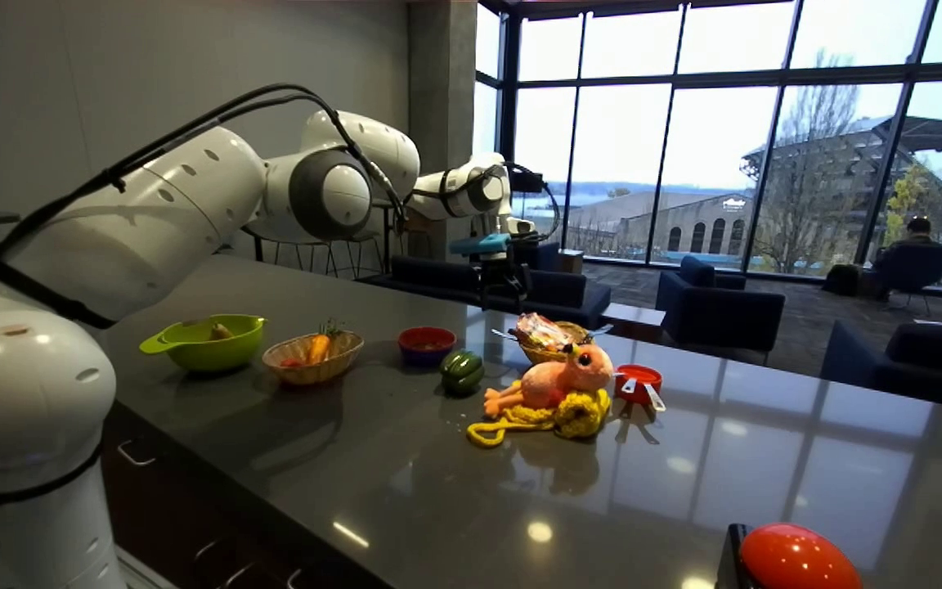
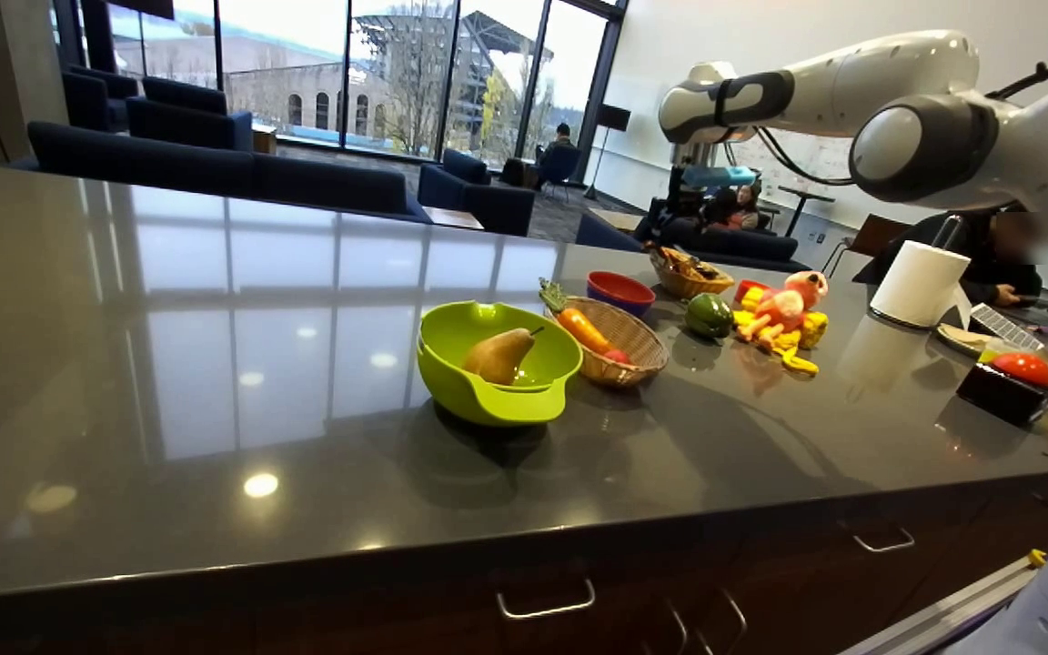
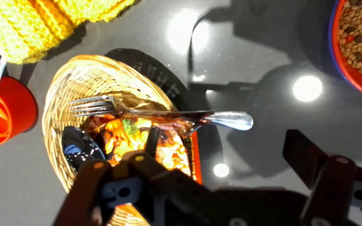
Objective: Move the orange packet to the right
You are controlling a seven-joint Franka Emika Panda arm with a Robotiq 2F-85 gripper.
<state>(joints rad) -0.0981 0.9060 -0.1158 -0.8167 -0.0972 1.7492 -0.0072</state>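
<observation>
The orange packet [image 3: 174, 157] lies in a wicker basket [image 3: 105, 67] in the wrist view. It has a food picture and an orange-red edge with dark print, and that edge reaches past the rim. A fork [image 3: 231, 120] and a black spoon [image 3: 82, 146] lie in the basket with it. My gripper [image 3: 225, 146] is open and empty, one finger over the packet and the other over bare counter. In an exterior view the gripper [image 1: 505, 286] hangs above the packet [image 1: 542, 332], apart from it. Part of the packet is hidden by the finger and cutlery.
A red measuring cup [image 1: 639, 386], a pink plush toy [image 1: 557, 383] on yellow knitting [image 1: 581, 415] and a green pepper [image 1: 462, 373] stand near the basket. A red bowl [image 1: 428, 337], a carrot basket [image 1: 307, 374] and a green bowl [image 1: 217, 350] stand along the counter.
</observation>
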